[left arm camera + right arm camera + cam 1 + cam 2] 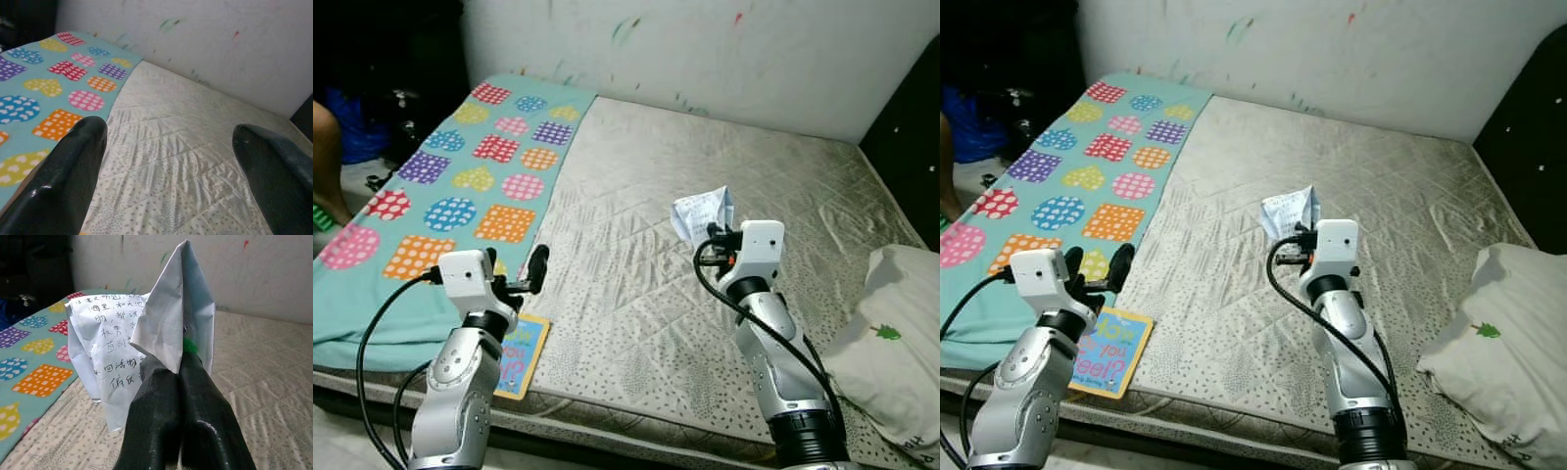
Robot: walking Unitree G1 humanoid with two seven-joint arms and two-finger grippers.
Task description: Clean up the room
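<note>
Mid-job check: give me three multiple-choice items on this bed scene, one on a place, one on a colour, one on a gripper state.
1. Where does the book lie?
A. near the front edge of the mattress
B. on the pillow
C. against the wall

2. What is the blanket's base colour?
A. red
B. turquoise
C. black

3. What is the right gripper doing?
A. open, holding nothing
B. shut on paper
C. shut on the pillow

Key: 1 A, it sits by the left gripper; 2 B, patches on turquoise; 3 B, fingers pinch the written sheet.
</note>
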